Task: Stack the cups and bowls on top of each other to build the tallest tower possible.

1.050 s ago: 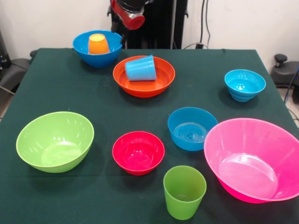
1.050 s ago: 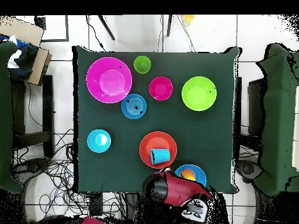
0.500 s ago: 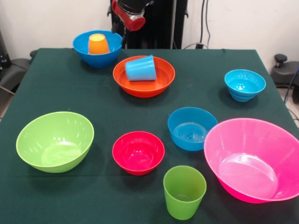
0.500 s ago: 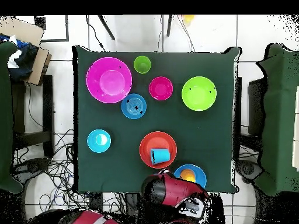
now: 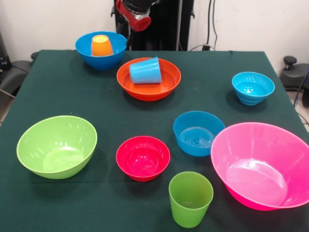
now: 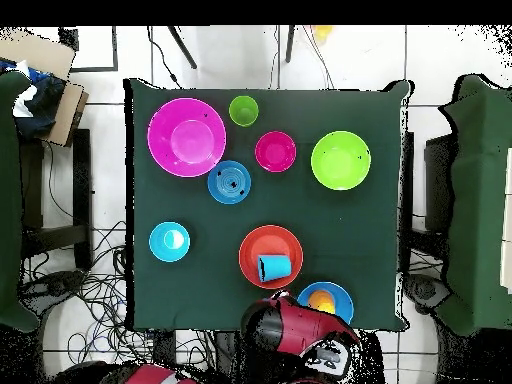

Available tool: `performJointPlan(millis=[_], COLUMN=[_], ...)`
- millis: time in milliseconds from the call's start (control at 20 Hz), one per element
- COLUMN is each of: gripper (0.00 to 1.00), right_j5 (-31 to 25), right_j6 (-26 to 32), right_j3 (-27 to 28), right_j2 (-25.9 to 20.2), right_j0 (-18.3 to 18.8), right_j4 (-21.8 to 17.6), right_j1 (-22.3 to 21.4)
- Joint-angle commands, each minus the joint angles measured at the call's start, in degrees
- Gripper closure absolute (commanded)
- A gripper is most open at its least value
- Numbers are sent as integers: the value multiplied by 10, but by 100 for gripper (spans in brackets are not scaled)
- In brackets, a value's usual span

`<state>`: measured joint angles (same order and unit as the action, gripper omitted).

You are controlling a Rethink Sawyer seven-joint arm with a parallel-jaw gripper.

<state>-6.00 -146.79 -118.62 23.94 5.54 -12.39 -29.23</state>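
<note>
Nothing is stacked into a real tower yet: 10 pieces lie spread over the green surface (image 5: 63,92). The orange cup (image 5: 101,45) sits upside down inside the large blue bowl (image 5: 101,50) at the far edge, and the light blue cup (image 5: 145,70) lies on its side in the wide orange bowl (image 5: 148,79) beside it. Standing alone and apart from each other are the lime green bowl (image 5: 57,146), the small red bowl (image 5: 143,158), the medium blue bowl (image 5: 198,133), the small turquoise bowl (image 5: 253,87) and the large pink bowl (image 5: 263,165). The green cup (image 5: 190,198) stands upright at the near edge, between the red and pink bowls.

Only a red and black part of the arm (image 5: 134,11) shows at the top, drawn back above the far edge; the jaws are hidden, so I cannot tell whether they are apart or together.

By my reading the task is at an early pick. The arm hangs closest to the 2 cups, so the next move likely calls for reaching down to 1 of them; the tipped light blue cup would need righting or a sideways grip.
</note>
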Motion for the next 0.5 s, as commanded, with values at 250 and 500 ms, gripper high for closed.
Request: performJointPlan(millis=[250, 500], gripper=[0, 0], right_j5=[-19, -25], right_j6=[-7, -1], right_j3=[4, 15], right_j2=[-46, -43], right_j0=[0, 4], right_j4=[-20, -22], right_j1=[-12, -9])
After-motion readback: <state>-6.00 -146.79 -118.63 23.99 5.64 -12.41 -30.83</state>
